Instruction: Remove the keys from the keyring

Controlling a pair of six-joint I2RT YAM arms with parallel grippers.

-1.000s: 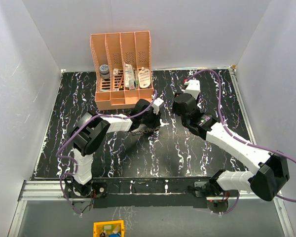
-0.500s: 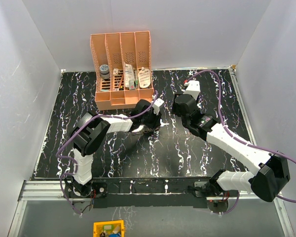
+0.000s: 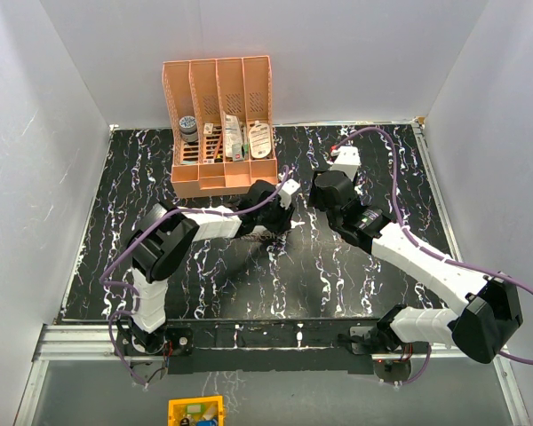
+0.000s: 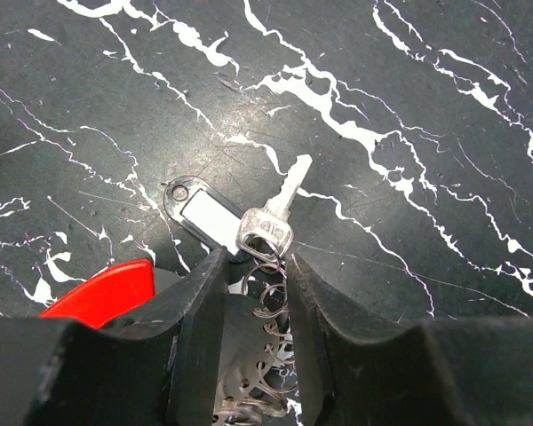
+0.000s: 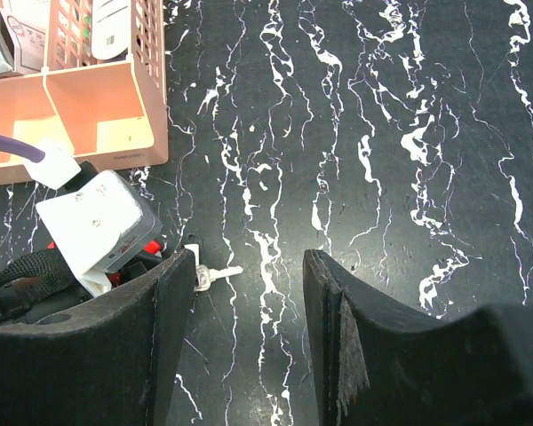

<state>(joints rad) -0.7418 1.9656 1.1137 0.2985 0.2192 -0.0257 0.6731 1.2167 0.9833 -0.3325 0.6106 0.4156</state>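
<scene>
While the left gripper opens its part-open jaws around the keyring, the keys lie just beyond on the table, beside the tag; farther off, the right gripper hangs spread wide, empty.

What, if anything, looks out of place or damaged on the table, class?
Between the fingers of the left gripper, the keyring looks splayed into loose wire loops, not one tight ring. The silver key and tag lie flat, seemingly intact.
</scene>
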